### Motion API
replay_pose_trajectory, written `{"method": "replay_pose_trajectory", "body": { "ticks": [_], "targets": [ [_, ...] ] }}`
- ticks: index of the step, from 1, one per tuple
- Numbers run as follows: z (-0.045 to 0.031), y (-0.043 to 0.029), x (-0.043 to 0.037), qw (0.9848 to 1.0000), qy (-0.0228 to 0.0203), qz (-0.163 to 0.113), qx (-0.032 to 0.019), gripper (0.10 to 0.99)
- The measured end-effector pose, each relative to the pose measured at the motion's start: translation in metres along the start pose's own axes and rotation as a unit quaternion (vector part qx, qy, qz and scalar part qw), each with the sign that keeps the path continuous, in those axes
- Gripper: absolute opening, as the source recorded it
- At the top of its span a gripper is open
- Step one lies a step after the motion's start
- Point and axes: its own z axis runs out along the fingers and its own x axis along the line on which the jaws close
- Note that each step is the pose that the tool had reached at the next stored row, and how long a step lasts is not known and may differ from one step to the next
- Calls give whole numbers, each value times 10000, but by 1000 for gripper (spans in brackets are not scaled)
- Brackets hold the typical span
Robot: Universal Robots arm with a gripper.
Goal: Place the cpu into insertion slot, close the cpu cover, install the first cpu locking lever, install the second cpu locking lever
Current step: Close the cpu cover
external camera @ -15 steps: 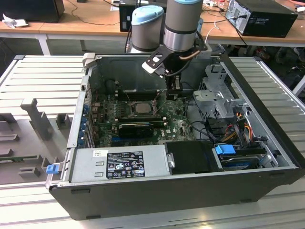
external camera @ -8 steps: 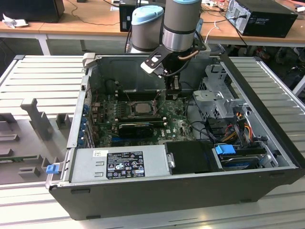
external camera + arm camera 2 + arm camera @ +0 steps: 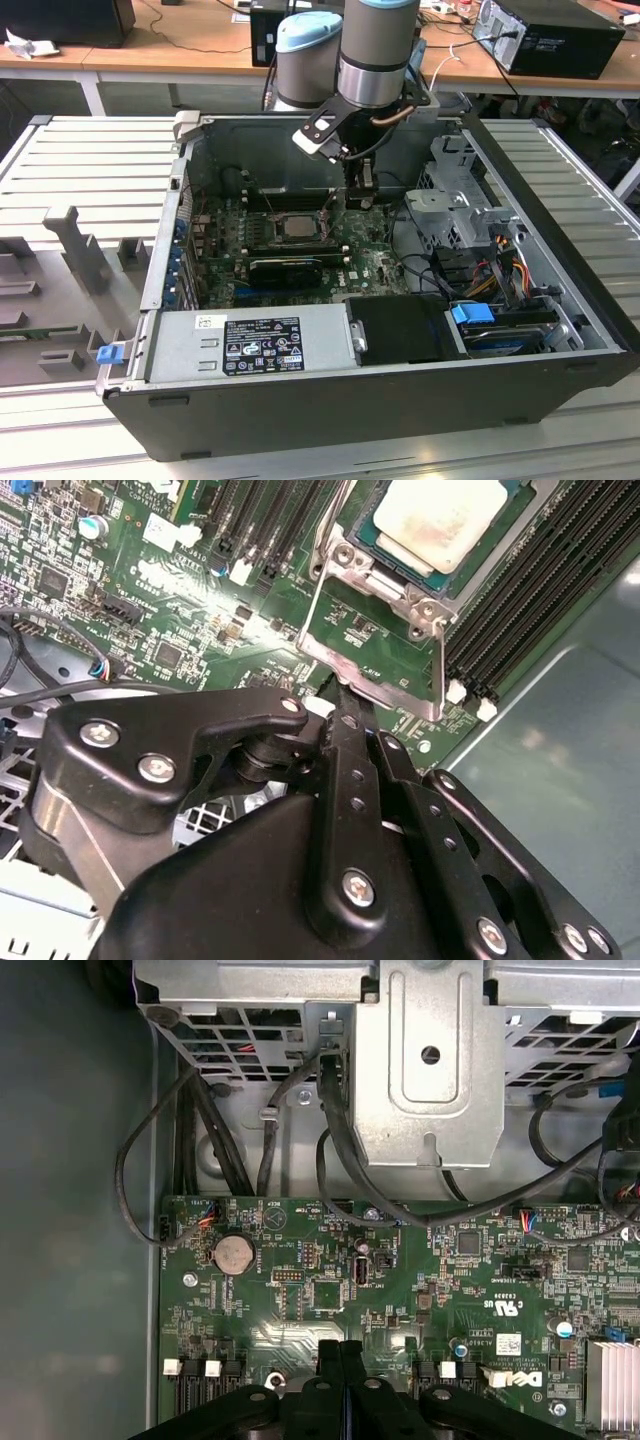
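The ribbed grey bench [image 3: 90, 150] carries an open computer case [image 3: 350, 400].

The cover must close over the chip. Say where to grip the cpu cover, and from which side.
Probably its free edge: the cpu cover is swung open, hinged beside the cpu, and that thin bar faces the pincer; come from there.

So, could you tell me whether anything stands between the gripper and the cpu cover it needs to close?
Nothing visible does. In the second wrist view the gripper, its tips closed, sits right at the free edge of the open cpu cover, and nothing lies on the cpu beyond, where the cover must swing down.
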Motion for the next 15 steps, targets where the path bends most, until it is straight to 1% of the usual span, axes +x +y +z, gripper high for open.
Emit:
{"method": "replay_pose_trajectory", "body": {
  "ticks": [3,6,8,11,15],
  "targets": [
    [0,-20,0,10000,0,0,0,106],
    [-2,-77,1,10000,0,0,0,106],
    [-3,-128,2,10000,0,1,0,106],
    [-5,-225,2,10000,0,0,0,106],
    [0,-315,4,10000,0,0,0,106]
  ]
}}
